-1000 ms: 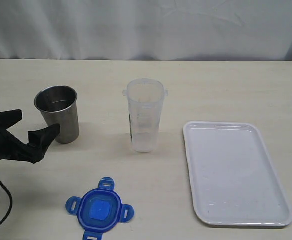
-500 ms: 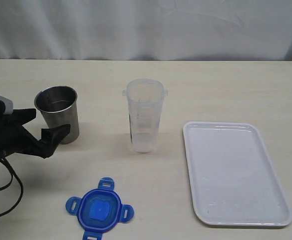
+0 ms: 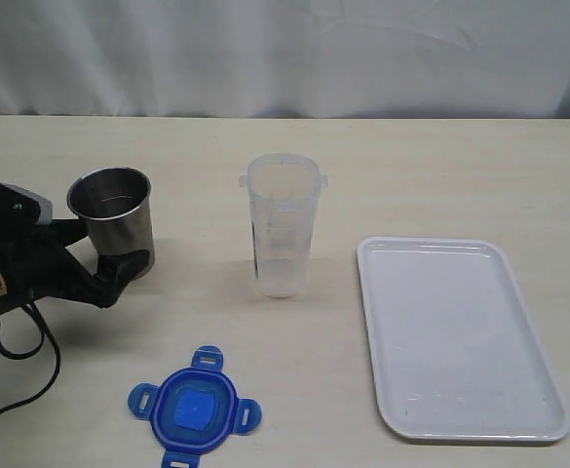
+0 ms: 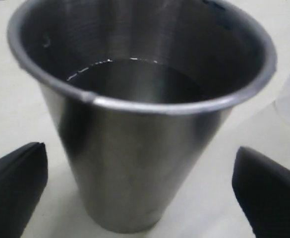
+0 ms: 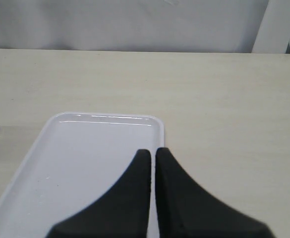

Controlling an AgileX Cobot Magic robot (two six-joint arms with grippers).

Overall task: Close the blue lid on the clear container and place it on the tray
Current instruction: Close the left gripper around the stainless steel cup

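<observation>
Your left gripper advanced rightward, fingers spread astride the steel cup (liquid inside). Closing risks spilling. Blue lid lies lower left; right gripper clenched, empty.

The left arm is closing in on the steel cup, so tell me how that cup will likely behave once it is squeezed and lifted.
The steel cup looks rigid, so it should not flex between the open jaws. Its smooth, downward-tapering wall may slip in the grip. Dark liquid seems to sit inside, so it is probably heavier than it looks and could spill if tilted.
</observation>
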